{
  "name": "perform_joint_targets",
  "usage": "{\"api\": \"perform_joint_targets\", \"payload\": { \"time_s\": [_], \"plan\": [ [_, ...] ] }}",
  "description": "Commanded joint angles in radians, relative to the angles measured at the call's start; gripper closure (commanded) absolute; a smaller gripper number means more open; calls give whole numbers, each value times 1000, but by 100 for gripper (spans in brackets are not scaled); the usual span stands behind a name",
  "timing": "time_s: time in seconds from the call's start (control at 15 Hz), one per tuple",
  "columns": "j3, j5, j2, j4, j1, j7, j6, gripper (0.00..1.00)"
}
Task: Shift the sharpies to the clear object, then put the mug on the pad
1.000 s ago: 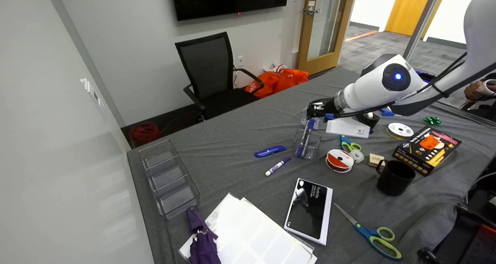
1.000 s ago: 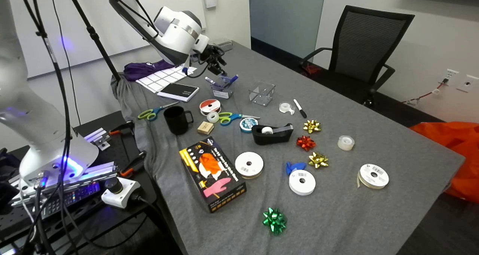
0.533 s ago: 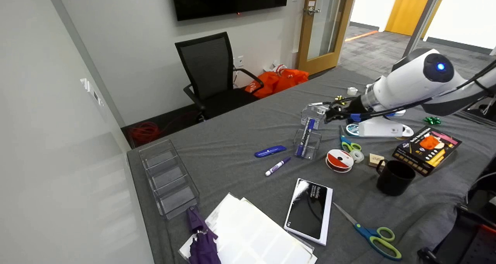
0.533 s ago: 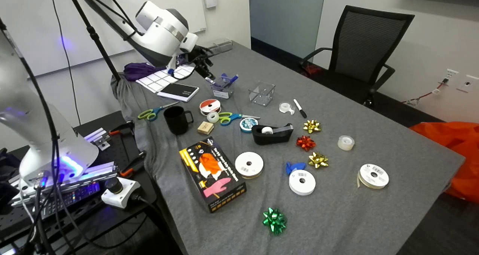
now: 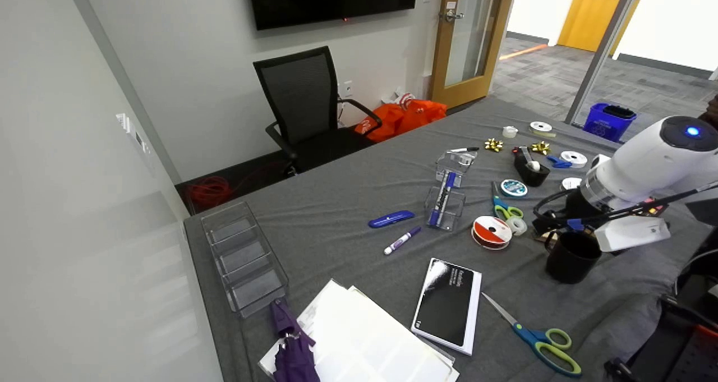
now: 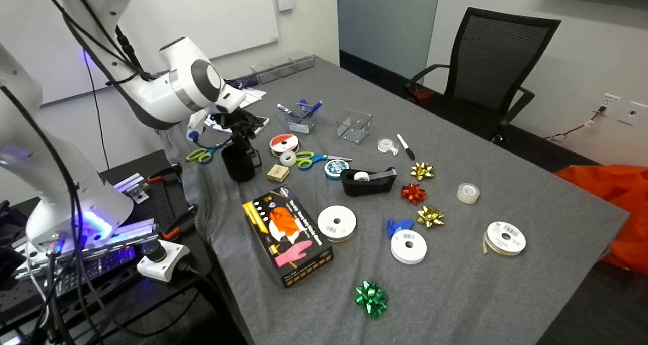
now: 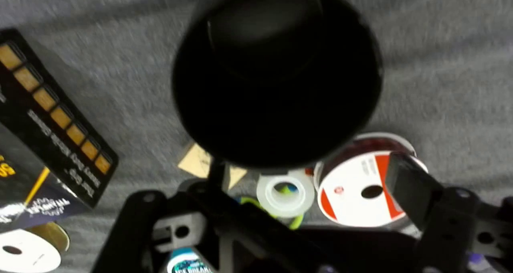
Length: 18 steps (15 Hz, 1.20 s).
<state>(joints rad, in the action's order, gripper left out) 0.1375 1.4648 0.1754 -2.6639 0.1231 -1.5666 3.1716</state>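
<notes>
Pincer [image 7: 312, 180] now near mug's rim [image 7: 272, 160]

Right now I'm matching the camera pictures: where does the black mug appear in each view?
In an exterior view: black mug, right side, below mid-height; red ribbon spool to its left.
In an exterior view: black mug, left of centre, mid-height; red ribbon spool to its upper right.
In the wrist view: black mug, large, upper middle; red ribbon spool to its lower right.
Shared landmark: that red ribbon spool.
</notes>
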Motion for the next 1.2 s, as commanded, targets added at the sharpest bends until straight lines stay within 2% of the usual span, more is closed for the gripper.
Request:
{"api": "perform_joint_targets", "payload": {
  "time_s": [0.0,0.2,0.27,0.47,0.67,0.8,0.87,0.93,1.07,1.13],
  "plan": [
    [-15,-222,-34,-117,31,264,22,0],
    [-36,-458,-50,-174,18,471,11,0],
    [-122,-442,10,-114,92,444,-2,0],
    [-245,-586,2,-118,173,547,-42,0],
    [-401,-769,-15,-114,284,670,-107,0],
    [-513,-929,-36,-110,364,789,-171,0],
    [-565,-1012,-47,-108,405,867,-194,25],
    [-613,-1098,-63,-107,440,938,-215,26],
    [-687,-1259,-98,-78,489,1062,-303,41],
    [-702,-1323,-122,-62,498,1110,-355,49]
  ]
}}
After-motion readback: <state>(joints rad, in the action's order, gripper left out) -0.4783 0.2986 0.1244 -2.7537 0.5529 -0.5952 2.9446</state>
